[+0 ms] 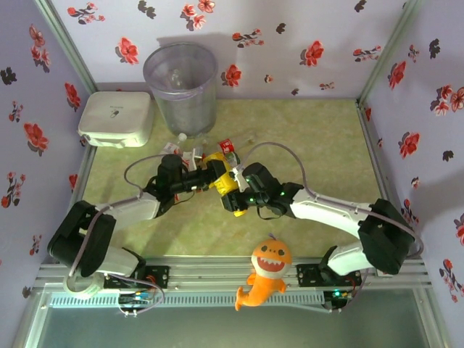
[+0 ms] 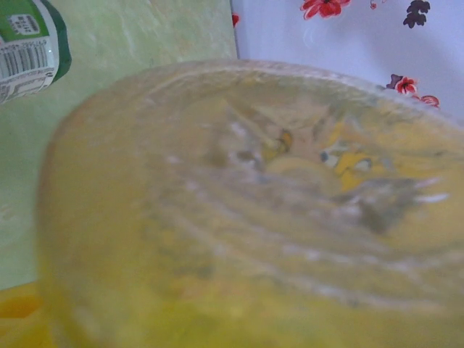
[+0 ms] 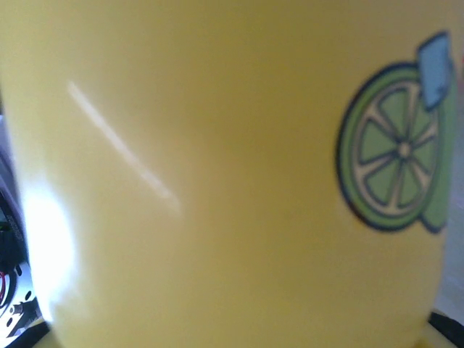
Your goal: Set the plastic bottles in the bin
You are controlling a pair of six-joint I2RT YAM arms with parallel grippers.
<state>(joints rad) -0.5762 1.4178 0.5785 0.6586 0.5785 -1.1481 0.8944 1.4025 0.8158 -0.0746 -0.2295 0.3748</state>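
Claws meet mid-frame in the top view. My right claw point(image 1: 235, 197) is clenched on the yellow plastic squeeze bottle point(image 1: 222, 177), which is held slanted in the air above the middle of the pale green tabletop point(image 1: 312, 145). The right wrist view is close on the bottle's yellow wall point(image 3: 217, 181), with a green lime-slice picture point(image 3: 399, 156) at the frame's right edge.

My left claw point(image 1: 205, 181) comes in from the left and sits right at the same bottle. I can't tell whether it is released or gripping, since its fingers are hidden. The left wrist view is blurred, with the bottle's round end point(image 2: 239, 217) close up. Another bottle with a green barcode label point(image 2: 29, 36) is in the upper left corner, lying on the tabletop.

Small clear bottles with red labels point(image 1: 226, 147) lie just above the claws. The translucent grey round bin point(image 1: 185, 109) stands upright at upper centre-left, near the back wall. A flat white rectangular box point(image 1: 116, 119) is just left of it. An orange plush shark point(image 1: 267, 272) is at bottom centre.
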